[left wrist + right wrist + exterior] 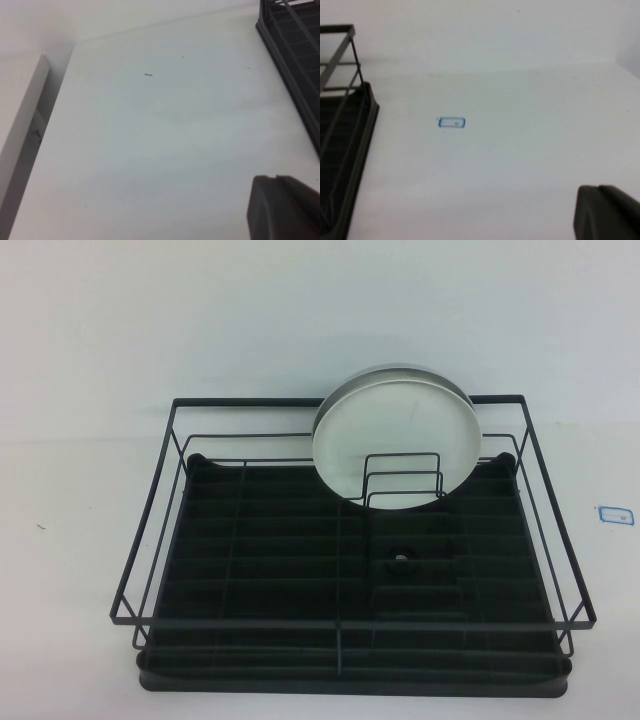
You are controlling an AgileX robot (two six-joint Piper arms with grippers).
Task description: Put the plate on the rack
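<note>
The glossy white plate (pixel 395 445) stands on edge inside the black wire rack (pixel 270 560), at its back and right of centre. It leans among the upright wire dividers (pixel 405 480). Neither arm shows in the high view. My left gripper (pixel 276 176) hangs over bare table left of the rack, whose corner shows in the left wrist view (pixel 295 60). Its fingers are together and empty. My right gripper (pixel 597 187) hangs over bare table right of the rack, whose edge shows in the right wrist view (pixel 340 140). It is shut and empty too.
A small blue-outlined label (pixel 612 512) lies on the white table right of the rack, also in the right wrist view (pixel 451 123). A small round knob (pixel 401 562) sits in the drip tray. A white board edge (pixel 25 135) runs along the table's left side.
</note>
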